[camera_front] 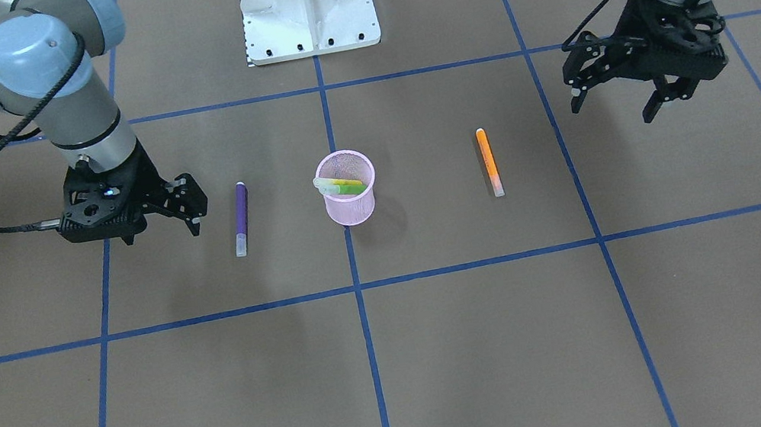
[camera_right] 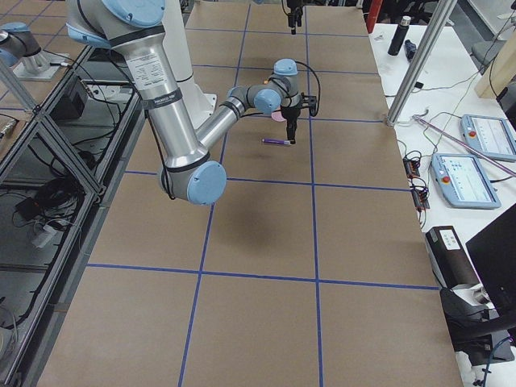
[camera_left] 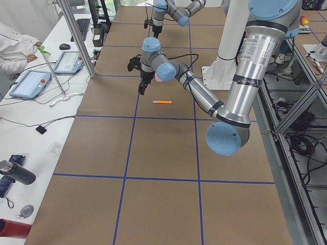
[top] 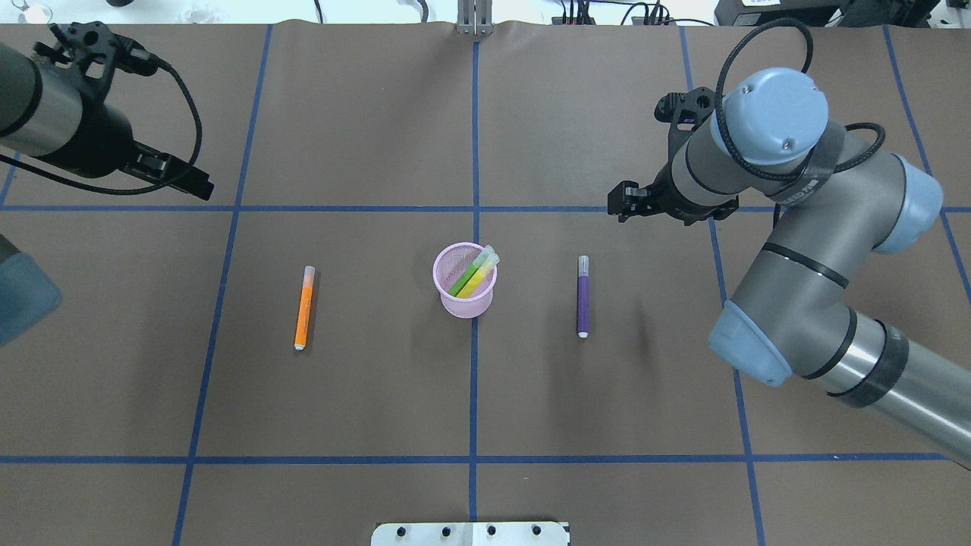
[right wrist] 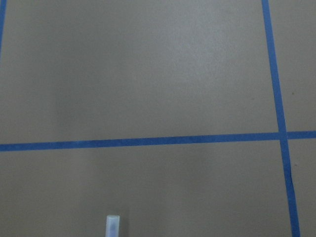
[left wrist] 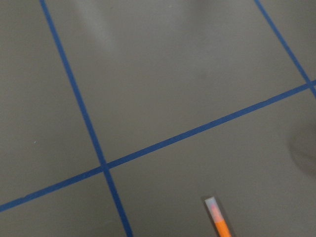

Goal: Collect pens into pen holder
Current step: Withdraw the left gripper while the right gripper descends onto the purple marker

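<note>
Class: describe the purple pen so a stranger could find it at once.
Find the pink mesh cup at the middle of the brown table. On the robot's right of it, the purple pen lies flat, apart from the cup. Its colour sets it apart from the orange pen opposite.

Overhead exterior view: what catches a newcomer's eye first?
The pink pen holder stands at the table's centre, with the green pen and yellow pen leaning inside. The orange pen lies flat to its left, the purple pen to its right; the left gripper and right gripper hang open nearby.
</note>
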Controlling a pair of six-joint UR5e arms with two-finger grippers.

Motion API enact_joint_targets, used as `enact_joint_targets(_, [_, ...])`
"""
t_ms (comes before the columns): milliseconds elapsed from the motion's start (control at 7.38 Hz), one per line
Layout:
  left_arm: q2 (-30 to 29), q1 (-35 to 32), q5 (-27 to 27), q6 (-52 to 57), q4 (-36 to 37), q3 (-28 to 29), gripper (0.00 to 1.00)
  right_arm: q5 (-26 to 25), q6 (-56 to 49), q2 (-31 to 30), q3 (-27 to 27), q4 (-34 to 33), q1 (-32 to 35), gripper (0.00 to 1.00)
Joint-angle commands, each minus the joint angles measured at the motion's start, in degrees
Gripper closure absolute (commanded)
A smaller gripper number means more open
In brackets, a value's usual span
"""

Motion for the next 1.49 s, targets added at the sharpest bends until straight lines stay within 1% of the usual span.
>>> enact_joint_targets(0, [0.67, -0.52, -0.05, -0.29, 0.24, -1.28, 0.00, -3.25, 5.56, 1.19, -2.63, 1.27, -4.42, 0.04])
enact_joint_targets(136, [0.67, -0.52, -0.04, -0.38, 0.15, -1.81, 0.00, -4.22, 7.67, 1.19, -4.12, 3.80, -5.74, 0.05])
enact_joint_targets(271, [0.67, -0.52, 0.04, -0.38, 0.15, -2.33, 0.00, -5.71, 9.08, 1.37, -6.92, 7.56, -6.97, 0.11])
enact_joint_targets(407, [0.67, -0.52, 0.13, -0.47, 0.15, -2.77, 0.00, -6.77, 10.31, 1.37, -9.99, 11.95, -7.77, 0.28])
enact_joint_targets(542, [0.67, -0.52, 1.09, -0.47, 0.15, -2.95, 0.00, -6.78, 10.67, 2.06, -12.03, 14.00, -8.21, 0.32])
enact_joint_targets(678, [0.59, -0.52, 2.84, -0.47, 0.15, -2.96, 0.00, -6.78, 10.76, 2.33, -12.05, 14.02, -8.48, 0.35])
enact_joint_targets(813, [0.59, -0.52, 2.94, -0.56, 0.15, -3.04, 0.00, -6.78, 10.76, 2.68, -12.05, 13.93, -8.48, 0.44])
enact_joint_targets(949, [0.59, -0.52, 2.94, -0.56, 0.15, -2.96, 0.00, -6.78, 10.76, 3.30, -11.96, 13.15, -8.39, 0.57])
enact_joint_targets(1220, [0.67, -0.43, 2.94, -0.56, 0.15, -2.96, 0.00, -6.78, 10.68, 3.21, -11.61, 13.05, -8.48, 0.68])
enact_joint_targets(1355, [0.93, -0.43, 2.94, -1.26, 0.15, -2.96, 0.00, -6.78, 10.68, 3.13, -11.61, 13.05, -8.65, 0.80])
